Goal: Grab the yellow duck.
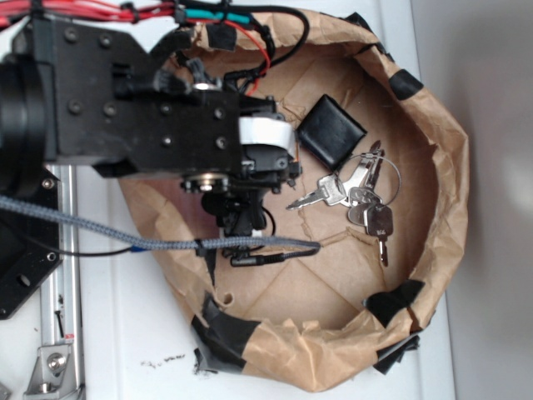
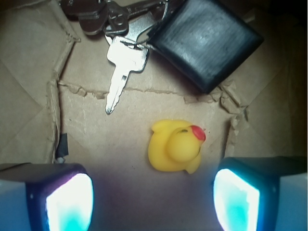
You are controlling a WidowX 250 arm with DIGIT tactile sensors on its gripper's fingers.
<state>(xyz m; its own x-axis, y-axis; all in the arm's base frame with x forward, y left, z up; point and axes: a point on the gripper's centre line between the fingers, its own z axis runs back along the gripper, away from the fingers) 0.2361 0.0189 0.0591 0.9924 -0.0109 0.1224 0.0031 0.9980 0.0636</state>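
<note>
Lying on the brown cardboard floor (image 2: 144, 110) of a paper-walled basin (image 1: 450, 167), the yellow duck (image 2: 175, 147) is seen in the wrist view, beak toward the upper right. The claw (image 2: 153, 199) is held open, its two pads (image 2: 70, 202) apart with nothing between them; the duck sits just ahead of the gap. A black square wallet (image 2: 207, 41) and a bunch of keys (image 2: 122, 60) are placed beyond the duck, touching each other
</note>
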